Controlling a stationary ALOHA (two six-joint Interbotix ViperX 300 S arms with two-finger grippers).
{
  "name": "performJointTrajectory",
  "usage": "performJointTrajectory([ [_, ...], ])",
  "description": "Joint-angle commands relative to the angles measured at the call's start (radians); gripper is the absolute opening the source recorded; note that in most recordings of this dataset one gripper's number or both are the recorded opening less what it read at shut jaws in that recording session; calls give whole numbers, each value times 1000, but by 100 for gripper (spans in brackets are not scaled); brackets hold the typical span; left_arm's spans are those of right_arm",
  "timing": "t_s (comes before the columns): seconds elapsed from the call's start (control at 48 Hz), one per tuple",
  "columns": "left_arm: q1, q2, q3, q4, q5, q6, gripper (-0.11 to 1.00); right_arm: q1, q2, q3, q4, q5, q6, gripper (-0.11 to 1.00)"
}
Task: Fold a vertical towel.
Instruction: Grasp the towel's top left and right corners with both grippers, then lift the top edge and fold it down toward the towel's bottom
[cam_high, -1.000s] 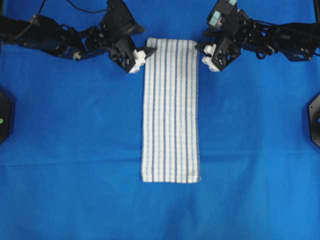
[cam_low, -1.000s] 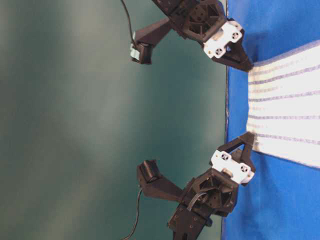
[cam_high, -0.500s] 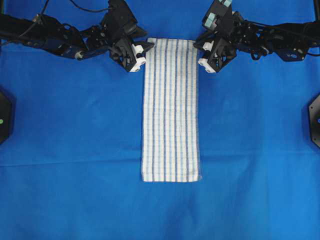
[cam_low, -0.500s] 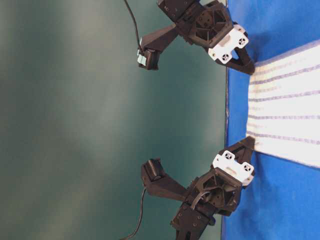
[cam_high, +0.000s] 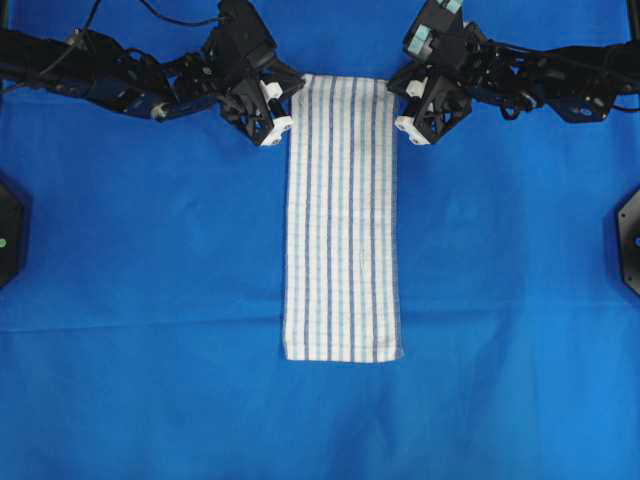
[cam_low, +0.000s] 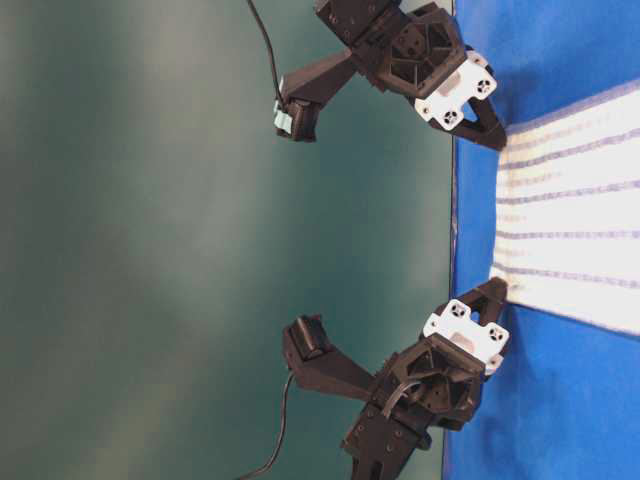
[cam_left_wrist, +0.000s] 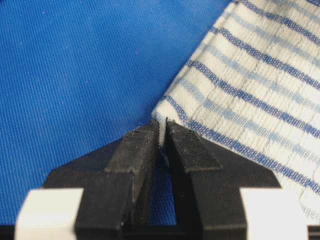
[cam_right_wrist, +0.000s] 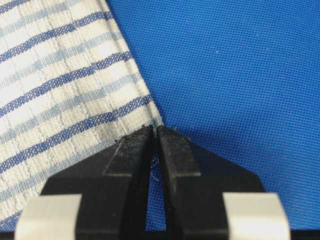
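A striped towel (cam_high: 342, 220) lies flat on the blue-covered worktop (cam_high: 150, 300), its long axis running straight down the overhead view from the two arms toward the near edge of the cloth. The left gripper (cam_high: 283, 100) sits at the towel's top left corner and the right gripper (cam_high: 398, 100) at its top right corner, each arm reaching in from its own side, so the whole length of the towel stretches away from both sets of fingers along the same line.

In the left wrist view the left gripper's fingers (cam_left_wrist: 137, 150) are drawn almost together, with the very tip of the towel corner (cam_left_wrist: 165, 120) caught in the narrow slit between them. In the right wrist view the right gripper's fingers (cam_right_wrist: 132, 150) are likewise pressed close, and the matching corner (cam_right_wrist: 150, 120) meets their tips; a stray thread shows in the gap, so a pinch on the hem looks likely, though the bite is very shallow.

Neither arm is nearer than the other: the corners are held level with each other, one per arm. The free short edge (cam_high: 342, 358) lies well apart, directly opposite, which is judged to be where the pinched end has to be carried for the fold.
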Motion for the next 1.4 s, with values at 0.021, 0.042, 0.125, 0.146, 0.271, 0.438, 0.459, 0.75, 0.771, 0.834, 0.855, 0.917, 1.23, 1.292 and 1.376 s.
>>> performJointTrajectory([
  [0.021, 18, -49, -25, 0, -3, 6, 8, -26, -46, -9, -2, -3, 0, 7],
  [0.042, 21, -51, -28, 0, -2, 8, 8, -32, -51, -12, 0, -2, 0, 7],
  [0.125, 44, -54, -44, -2, 2, 15, 8, -57, -67, -18, -2, -3, 0, 7],
  [0.146, 49, -54, -49, -2, 3, 15, 8, -63, -71, -20, -2, -2, 0, 7],
  [0.271, 83, -52, -78, -2, 12, 18, 8, -97, -80, -41, -3, -2, -8, 7],
  [0.438, 118, -46, -115, 0, 15, 21, 8, -121, -80, -74, -6, -2, -14, 7],
  [0.459, 118, -48, -117, 0, 17, 21, 8, -121, -81, -75, -5, -2, -14, 7],
  [0.75, 95, -101, -92, 0, 46, 23, 8, -114, -124, -63, -6, 31, -11, 7],
  [0.771, 92, -110, -87, 0, 46, 23, 8, -110, -132, -61, -5, 34, -11, 7],
  [0.834, 81, -144, -71, 0, 46, 23, 8, -106, -158, -55, -6, 41, -11, 7],
  [0.855, 78, -153, -63, 0, 46, 25, 8, -103, -169, -52, -6, 43, -11, 7],
  [0.917, 64, -181, -46, 0, 46, 26, 8, -94, -202, -41, -6, 48, -11, 7],
  [1.23, -77, -336, 66, 0, 49, 94, 8, 34, -367, 60, -5, 78, -11, 7],
  [1.292, -110, -356, 87, 0, 49, 103, 8, 74, -387, 84, -6, 80, -8, 7],
  [1.376, -160, -368, 118, 0, 51, 106, 8, 138, -410, 120, -2, 80, -2, 7],
])
